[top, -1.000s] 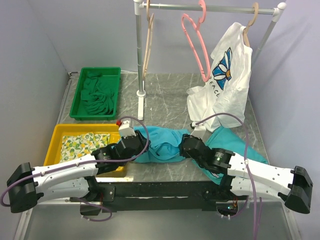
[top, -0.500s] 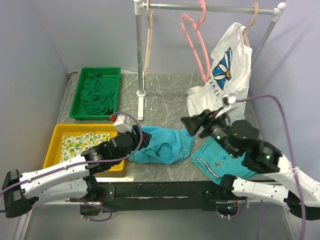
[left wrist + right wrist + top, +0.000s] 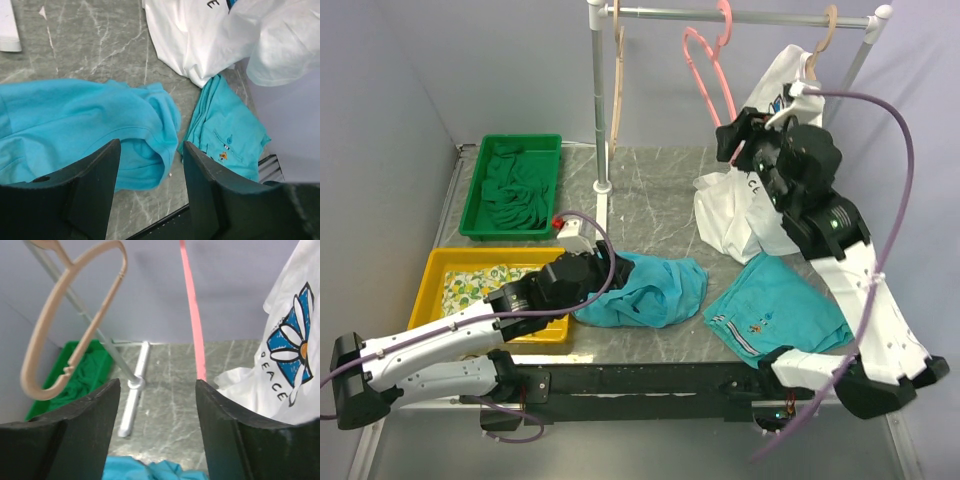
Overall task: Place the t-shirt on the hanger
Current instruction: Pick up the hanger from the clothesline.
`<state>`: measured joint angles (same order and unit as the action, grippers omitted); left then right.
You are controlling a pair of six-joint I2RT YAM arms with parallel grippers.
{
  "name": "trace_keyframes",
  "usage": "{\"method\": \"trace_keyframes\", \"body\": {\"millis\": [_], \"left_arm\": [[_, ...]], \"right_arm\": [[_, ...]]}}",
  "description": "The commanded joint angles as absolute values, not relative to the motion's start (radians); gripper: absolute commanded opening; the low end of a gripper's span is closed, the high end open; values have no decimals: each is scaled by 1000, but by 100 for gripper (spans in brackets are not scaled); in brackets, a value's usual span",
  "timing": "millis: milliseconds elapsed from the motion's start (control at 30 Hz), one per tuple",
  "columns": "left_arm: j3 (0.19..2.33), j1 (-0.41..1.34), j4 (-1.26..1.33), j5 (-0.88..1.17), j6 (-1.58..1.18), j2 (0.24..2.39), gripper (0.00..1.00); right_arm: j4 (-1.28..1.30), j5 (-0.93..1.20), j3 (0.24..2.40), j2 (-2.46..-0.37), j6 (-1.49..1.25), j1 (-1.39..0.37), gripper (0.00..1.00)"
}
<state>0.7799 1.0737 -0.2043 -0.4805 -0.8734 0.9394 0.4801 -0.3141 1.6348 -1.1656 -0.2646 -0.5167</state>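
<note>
- The t-shirt (image 3: 645,290) lies crumpled on the table (image 3: 650,190), unhung.
- Left gripper (image 3: 150,185) above it: jaws apart, empty.
- Right gripper (image 3: 157,410) up by the hanger (image 3: 192,315) on the rail (image 3: 770,17): jaws apart, empty.
- Step in hand, likely: fetching the hanger; next, close on its pink arm.

In the top view the right hand (image 3: 732,140) covers the lower end of the hanger (image 3: 708,72) and most of the print on the white shirt (image 3: 720,215). The right wrist view cuts the hanger to one pink strip, and the t-shirt (image 3: 150,472) to a sliver at the bottom edge.
</note>
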Motion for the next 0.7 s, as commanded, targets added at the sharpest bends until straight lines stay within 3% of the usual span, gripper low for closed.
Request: {"method": "trace_keyframes", "body": {"millis": [0, 300, 433, 667], "left_arm": [[841, 1071, -206, -430, -816, 950, 58], [831, 1071, -209, -419, -802, 937, 59], [824, 1071, -202, -419, -802, 922, 59], [821, 1071, -215, -425, -805, 911, 59]], "right_arm": [[459, -135, 1720, -1242, -210, -390, 67], [543, -52, 1854, -1371, -147, -330, 66], [603, -58, 1920, -1457, -137, -331, 58], [678, -140, 1963, -1525, -127, -330, 55]]}}
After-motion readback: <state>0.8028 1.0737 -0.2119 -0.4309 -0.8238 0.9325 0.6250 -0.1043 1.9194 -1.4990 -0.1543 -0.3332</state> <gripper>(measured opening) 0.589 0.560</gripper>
